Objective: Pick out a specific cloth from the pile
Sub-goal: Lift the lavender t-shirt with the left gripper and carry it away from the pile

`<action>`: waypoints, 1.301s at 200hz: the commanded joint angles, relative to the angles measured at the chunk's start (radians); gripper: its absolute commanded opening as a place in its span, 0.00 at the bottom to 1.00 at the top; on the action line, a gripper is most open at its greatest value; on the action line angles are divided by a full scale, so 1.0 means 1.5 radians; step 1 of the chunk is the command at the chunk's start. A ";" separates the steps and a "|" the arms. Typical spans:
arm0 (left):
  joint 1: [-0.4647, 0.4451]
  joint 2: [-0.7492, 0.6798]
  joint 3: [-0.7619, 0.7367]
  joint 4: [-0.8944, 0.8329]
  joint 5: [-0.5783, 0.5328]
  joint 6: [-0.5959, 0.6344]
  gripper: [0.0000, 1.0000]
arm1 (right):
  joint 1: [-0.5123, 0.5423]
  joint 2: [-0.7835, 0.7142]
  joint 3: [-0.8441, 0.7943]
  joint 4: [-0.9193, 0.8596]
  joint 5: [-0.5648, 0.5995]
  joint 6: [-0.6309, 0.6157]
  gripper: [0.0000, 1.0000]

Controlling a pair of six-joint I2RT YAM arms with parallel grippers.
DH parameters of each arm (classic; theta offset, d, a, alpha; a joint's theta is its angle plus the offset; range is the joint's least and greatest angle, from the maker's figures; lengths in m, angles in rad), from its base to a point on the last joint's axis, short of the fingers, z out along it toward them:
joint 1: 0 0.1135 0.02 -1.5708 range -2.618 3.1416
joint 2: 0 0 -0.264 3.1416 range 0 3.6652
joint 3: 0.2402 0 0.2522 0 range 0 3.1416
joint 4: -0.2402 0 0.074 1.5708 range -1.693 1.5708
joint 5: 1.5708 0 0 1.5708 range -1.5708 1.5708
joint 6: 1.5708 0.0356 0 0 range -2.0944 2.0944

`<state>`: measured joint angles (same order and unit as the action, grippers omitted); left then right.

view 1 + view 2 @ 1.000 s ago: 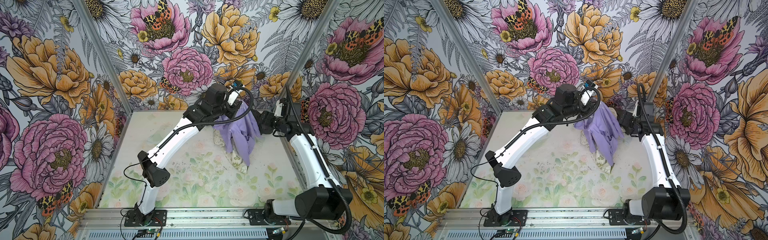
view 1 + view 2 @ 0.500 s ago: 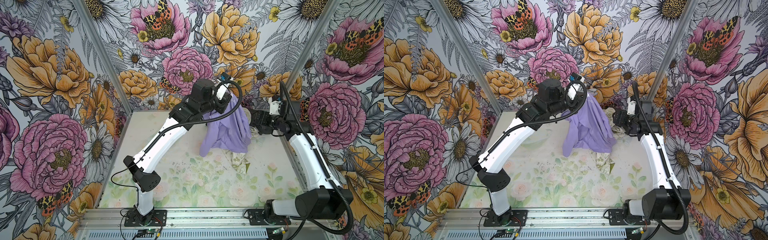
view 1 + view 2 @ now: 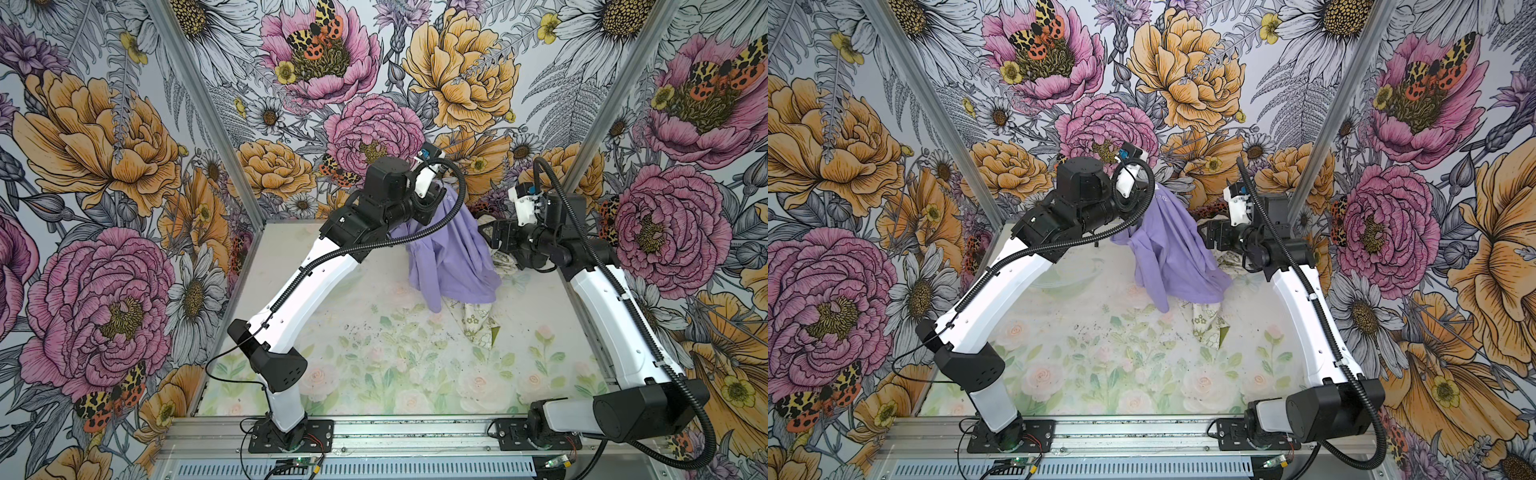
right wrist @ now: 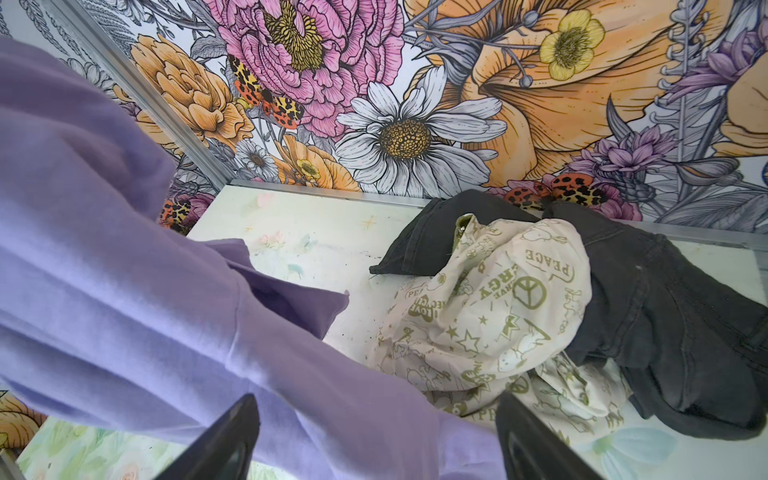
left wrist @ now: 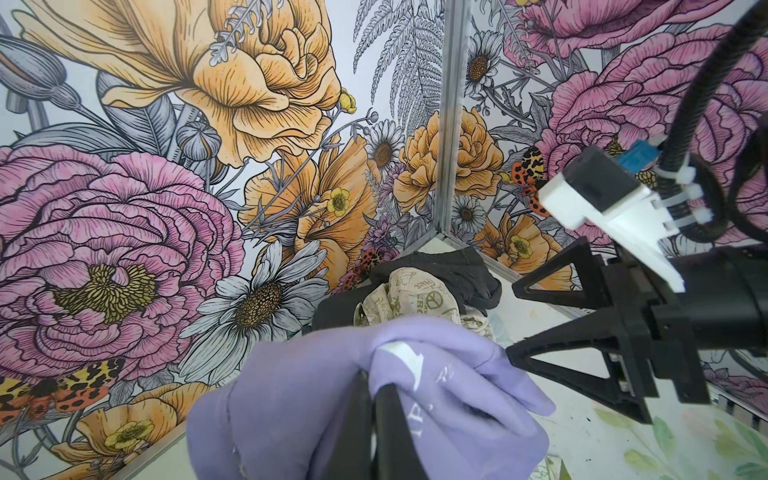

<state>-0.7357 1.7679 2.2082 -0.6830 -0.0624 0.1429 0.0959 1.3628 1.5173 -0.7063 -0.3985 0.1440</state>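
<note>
Hanging from the left fingers (image 5: 388, 419), which are pinched tight on a bunched fold beside its white lettering, the cloth (image 3: 449, 257) drapes down toward the bench (image 3: 374, 365); in both top views its long axis runs from the pinch at 12 o'clock to the hem at 6 o'clock, and that hem appears to rest on the bench; the pile (image 5: 419, 291) sits in the back corner, at about 3 o'clock of the cloth.

The right fingers (image 4: 226, 436) stand wide apart and hold nothing; they hover at 3 o'clock of the cloth's upper half, between it and the pile; in the left wrist view one tip comes right up to the fabric, but whether it touches I cannot tell; the left arm is the nearer, being on the cloth itself.

The coming move, as I judge it, turns on the low end: a corner of the cream cloth (image 3: 478, 328) pokes out from under the hem at 5 o'clock, so drawing the cloth toward 9 o'clock might drag that corner along; the black cloth (image 4: 665, 311) lies farther back, apart from the lavender.

The cloth looks plain lavender, soft and fairly thick, falling in broad folds with a stitched seam showing.
</note>
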 commanded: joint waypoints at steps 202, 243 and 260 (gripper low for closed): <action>0.297 -0.231 -0.238 0.034 -0.071 0.001 0.00 | 0.058 0.066 0.070 0.008 -0.010 -0.011 0.89; 0.406 -0.253 -0.276 0.034 -0.067 0.002 0.00 | 0.058 0.085 0.085 0.008 -0.011 -0.012 0.89; 0.450 -0.254 -0.289 0.034 -0.063 -0.006 0.00 | 0.058 0.093 0.092 0.007 -0.012 -0.013 0.89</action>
<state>-0.1329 1.4200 1.7950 -0.6804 -0.1497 0.1387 0.1738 1.4815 1.6180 -0.7067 -0.3985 0.1364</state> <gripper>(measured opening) 0.051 0.890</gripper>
